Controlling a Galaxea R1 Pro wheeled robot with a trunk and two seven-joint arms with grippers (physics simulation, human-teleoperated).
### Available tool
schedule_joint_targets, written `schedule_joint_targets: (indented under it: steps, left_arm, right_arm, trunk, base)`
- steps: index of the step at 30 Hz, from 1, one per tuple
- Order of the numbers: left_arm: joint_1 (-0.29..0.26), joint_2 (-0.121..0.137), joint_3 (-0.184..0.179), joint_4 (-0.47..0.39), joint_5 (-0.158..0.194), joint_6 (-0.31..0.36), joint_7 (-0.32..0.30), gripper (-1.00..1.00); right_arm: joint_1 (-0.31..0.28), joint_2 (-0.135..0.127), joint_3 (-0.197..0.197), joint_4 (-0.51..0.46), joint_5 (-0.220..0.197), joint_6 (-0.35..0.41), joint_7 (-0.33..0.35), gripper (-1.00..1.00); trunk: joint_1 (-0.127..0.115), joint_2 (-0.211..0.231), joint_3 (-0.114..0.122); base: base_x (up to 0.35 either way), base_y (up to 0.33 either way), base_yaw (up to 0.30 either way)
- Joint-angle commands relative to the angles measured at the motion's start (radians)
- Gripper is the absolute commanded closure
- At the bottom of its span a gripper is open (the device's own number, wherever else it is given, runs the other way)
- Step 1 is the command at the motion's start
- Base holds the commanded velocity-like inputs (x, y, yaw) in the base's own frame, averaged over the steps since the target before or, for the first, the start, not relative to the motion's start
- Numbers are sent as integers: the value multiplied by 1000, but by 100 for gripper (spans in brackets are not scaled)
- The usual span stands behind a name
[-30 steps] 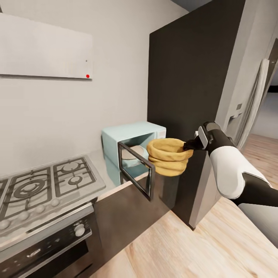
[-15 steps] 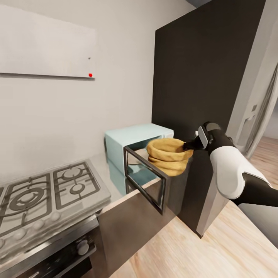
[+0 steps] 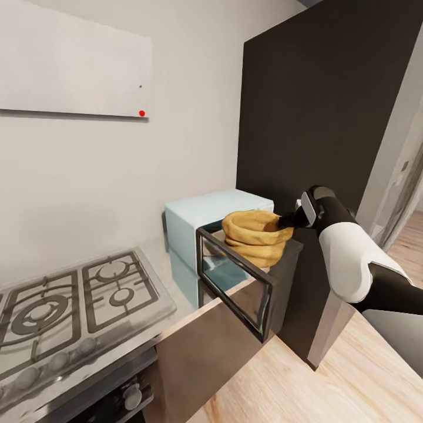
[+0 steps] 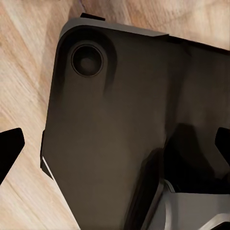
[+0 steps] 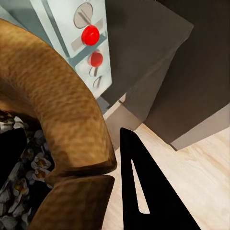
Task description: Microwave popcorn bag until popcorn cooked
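The right gripper (image 3: 286, 221) pinches the rolled rim of the popcorn bag (image 3: 257, 236), one dark finger (image 5: 143, 191) outside the rim and the other inside, holding the bag in the air just ahead of it. Beyond the bag stands the pale blue microwave (image 3: 200, 218) on the countertop (image 3: 176, 276), its glass door (image 3: 235, 283) swung open toward the camera. The left gripper's (image 4: 115, 148) dark fingertips sit wide apart over the robot's dark base (image 4: 124, 120), gripping nothing.
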Motion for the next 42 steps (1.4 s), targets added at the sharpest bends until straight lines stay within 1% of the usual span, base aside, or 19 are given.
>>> schedule_joint_targets:
  steps: [1,5,12,28,37,42]
  left_arm:
    - [0,0,1,-1,6,-1,0,-100]
    - [0,0,1,-2,6,-1,0,-100]
    - [0,0,1,-1,6,-1,0,-100]
    - [0,0,1,-2,6,-1,0,-100]
    - [0,0,1,-3,6,-1,0,-100]
    - [0,0,1,-2,6,-1,0,-100]
  right_arm:
    - [-1,1,-6,-1,0,2,-2,100]
    - [-1,-1,-6,-1,1,2,-4,100]
    - [7,-11,-6,14,8,2,-14,100]
    - [10,-2,-4,19,7,2,-14,100]
    - [9,-2,-5,19,5,2,-13,100]
    - [18,-8,-6,19,5,2,-13,100]
  trunk:
    - [0,-1,-1]
    - [0,-1,-1]
    - [0,-1,-1]
    - [0,-1,-1]
    - [0,-1,-1]
    - [0,-1,-1]
  base:
    - [11,6,0]
    - [2,1,0]
    - [0,0,0]
    - [0,0,0]
    - [0,0,0]
    - [0,0,0]
